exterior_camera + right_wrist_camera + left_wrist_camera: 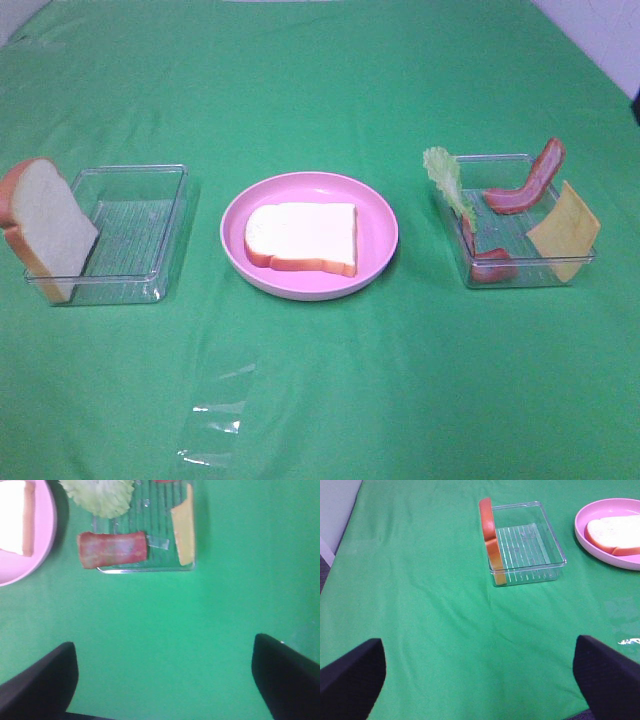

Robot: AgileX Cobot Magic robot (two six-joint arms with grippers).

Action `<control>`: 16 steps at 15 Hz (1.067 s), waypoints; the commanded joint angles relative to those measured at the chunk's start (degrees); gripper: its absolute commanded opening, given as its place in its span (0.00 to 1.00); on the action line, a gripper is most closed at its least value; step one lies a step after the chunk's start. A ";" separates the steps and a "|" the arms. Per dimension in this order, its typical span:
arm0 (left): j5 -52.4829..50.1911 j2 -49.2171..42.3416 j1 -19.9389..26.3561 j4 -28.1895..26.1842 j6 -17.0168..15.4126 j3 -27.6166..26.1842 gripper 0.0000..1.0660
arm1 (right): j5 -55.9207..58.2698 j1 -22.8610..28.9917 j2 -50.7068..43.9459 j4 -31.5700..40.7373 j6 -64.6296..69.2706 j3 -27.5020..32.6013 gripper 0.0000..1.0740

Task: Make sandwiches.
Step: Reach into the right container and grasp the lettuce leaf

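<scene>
Left gripper (479, 650): jaws are standing wide apart, gripping nothing, hovering over the green cloth (420, 580).
Right gripper (164, 650): jaws are gaping just as wide, empty, hanging near the right tray (145, 570).
Plated bread (301, 238): is lying flat on the round pink plate (383, 232), long axis running left to right, rounded top pointing toward the left tray (135, 168).
Standing bread (45, 228): is leaning on edge at that tray's left wall, showing a white spongy face and orange-brown crust.
Lettuce (447, 180): a ruffled pale leaf is rising over the right tray's far-left corner.
Curved bacon strip (528, 180): is resting against the far rim.
Second bacon strip (490, 267): is lying at the near-left corner.
Cheese (565, 230): a thin yellow-orange square is leaning tilted on the right wall.
Trays: clear ribbed plastic, rectangular.
</scene>
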 commanded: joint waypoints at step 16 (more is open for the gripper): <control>-0.92 -1.03 -0.52 -0.29 -0.29 0.17 0.88 | -1.95 12.32 49.79 -0.29 7.62 -39.88 0.83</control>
